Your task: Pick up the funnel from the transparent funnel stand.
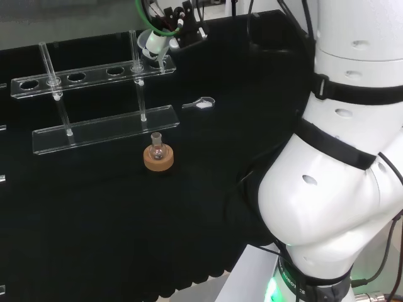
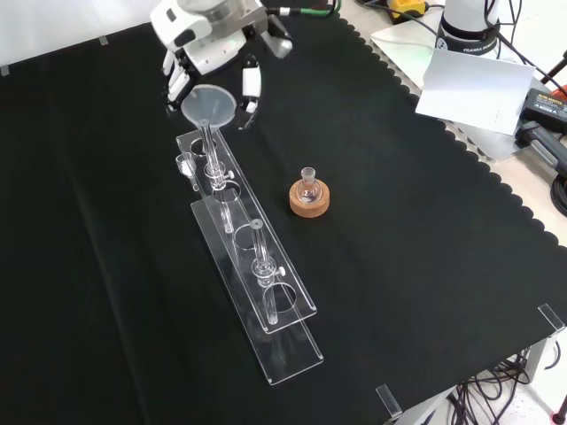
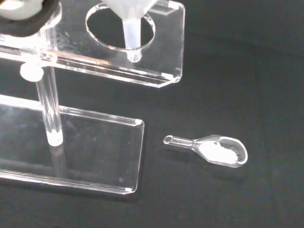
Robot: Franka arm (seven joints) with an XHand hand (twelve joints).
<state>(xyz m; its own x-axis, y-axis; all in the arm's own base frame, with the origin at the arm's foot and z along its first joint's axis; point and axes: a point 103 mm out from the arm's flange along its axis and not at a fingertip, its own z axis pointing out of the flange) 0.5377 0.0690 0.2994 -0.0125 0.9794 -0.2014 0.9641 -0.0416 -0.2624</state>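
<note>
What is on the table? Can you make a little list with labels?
hand: at the funnel, fingers around its rim
funnel: stem above the end hole of the stand
funnel stand: clear, long, on the black cloth
small flask: upright on a cork ring, beside the stand
clear scoop: lying near the stand, with white powder

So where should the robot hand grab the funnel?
Probably the funnel's wide cone, coming from above. Its thin stem hangs free above a hole in the clear stand. The robot hand is right beside the cone.
</note>
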